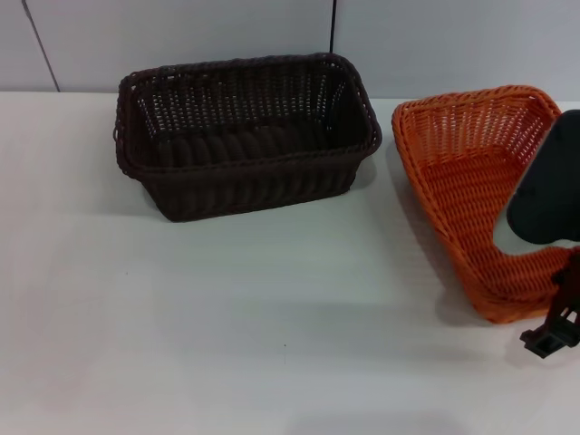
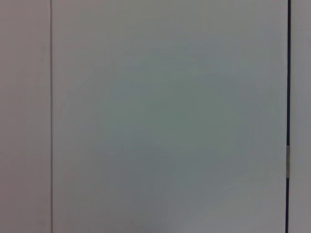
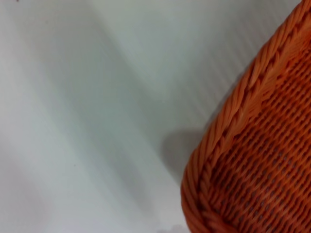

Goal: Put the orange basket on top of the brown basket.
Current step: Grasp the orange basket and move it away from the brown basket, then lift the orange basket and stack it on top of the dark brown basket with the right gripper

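Orange basket [image 1: 471, 190] at your 3 o'clock, long axis 11-to-5; right gripper [image 1: 549, 337] at its near corner, finger state unreadable; brown basket [image 1: 245, 136] at 12.

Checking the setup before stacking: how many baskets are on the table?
2. The brown basket sits at the back, left of centre. The orange basket sits to its right, apart from it, partly hidden by the right arm. No others show.

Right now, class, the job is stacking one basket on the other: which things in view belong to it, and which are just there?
Belongs to the job:
- orange basket, on the right
- brown basket, further left
- right gripper, at the orange basket's near corner

Just there:
- white table
- grey wall panels
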Robot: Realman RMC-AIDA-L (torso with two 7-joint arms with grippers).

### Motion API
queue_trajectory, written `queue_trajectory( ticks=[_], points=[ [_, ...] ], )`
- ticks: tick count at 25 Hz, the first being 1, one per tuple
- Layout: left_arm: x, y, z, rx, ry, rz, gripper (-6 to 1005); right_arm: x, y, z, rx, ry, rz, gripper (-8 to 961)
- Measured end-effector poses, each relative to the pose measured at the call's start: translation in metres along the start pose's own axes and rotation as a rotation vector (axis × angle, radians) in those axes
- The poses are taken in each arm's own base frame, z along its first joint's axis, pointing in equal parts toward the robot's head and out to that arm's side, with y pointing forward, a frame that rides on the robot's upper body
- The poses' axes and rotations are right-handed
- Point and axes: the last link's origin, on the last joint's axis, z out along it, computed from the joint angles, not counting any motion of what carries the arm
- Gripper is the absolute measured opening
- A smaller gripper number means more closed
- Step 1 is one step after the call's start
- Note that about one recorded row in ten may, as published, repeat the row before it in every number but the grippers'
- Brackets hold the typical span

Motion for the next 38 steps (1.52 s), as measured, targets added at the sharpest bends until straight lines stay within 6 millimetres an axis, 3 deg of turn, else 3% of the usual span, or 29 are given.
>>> queue_trajectory(
  ticks=[10,16,19,21,27,38],
  points=[
    [-0.002,0.0,0.0,-0.001,-0.008,0.006,760,0.001,-0.009,0.014,-0.001,0.015,0.033,826],
    [-0.004,-0.002,-0.002,0.003,-0.016,0.006,759,0.003,-0.021,0.019,0.01,0.002,0.089,698],
    [-0.004,-0.003,-0.002,0.005,-0.017,0.007,759,0.0,-0.025,0.017,0.022,-0.02,0.107,552],
    [-0.005,-0.003,-0.002,0.006,-0.018,0.007,759,-0.003,-0.026,0.013,0.031,-0.039,0.107,454],
    [-0.005,-0.007,-0.002,0.019,-0.019,0.004,759,-0.023,-0.03,-0.006,0.071,-0.1,0.102,303],
    [-0.008,-0.011,-0.003,0.034,-0.031,0.004,758,-0.063,-0.037,-0.058,0.16,-0.248,0.072,229]
  ],
)
